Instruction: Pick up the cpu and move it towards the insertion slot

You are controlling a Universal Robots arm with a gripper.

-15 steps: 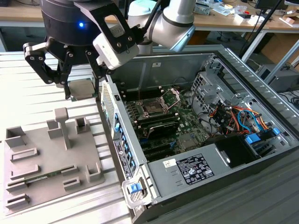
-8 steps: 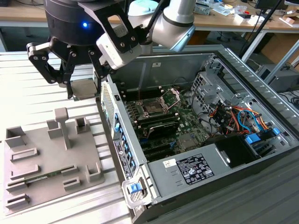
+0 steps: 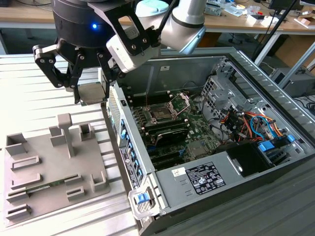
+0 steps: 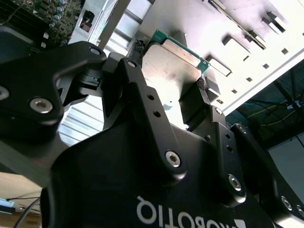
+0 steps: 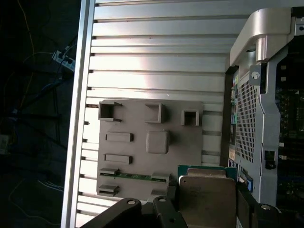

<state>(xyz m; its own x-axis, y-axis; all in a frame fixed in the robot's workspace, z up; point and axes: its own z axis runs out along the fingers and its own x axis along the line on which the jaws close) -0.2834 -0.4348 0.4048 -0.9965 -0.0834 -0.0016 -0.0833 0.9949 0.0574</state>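
Note:
The cpu (image 3: 92, 92), a flat silvery square with a green rim, hangs in the air above the slatted table, just outside the open computer case on the exterior view's left. My gripper (image 3: 91, 96) is shut on it, one black finger on each side edge. Both wrist views show the cpu (image 4: 171, 71) (image 5: 206, 202) clamped between the fingers (image 4: 202, 88). The insertion slot (image 3: 161, 114), a dark square socket with its metal load plate raised, lies on the green board inside the case, to the exterior view's right of the gripper and lower.
A grey plastic tray (image 3: 49, 162) (image 5: 137, 121) with raised blocks and recesses lies on the table below the gripper; a green memory stick (image 3: 47, 186) sits in it. The case wall (image 3: 127, 142) stands between gripper and socket. Drive cages and cables (image 3: 246, 123) crowd the case's far side.

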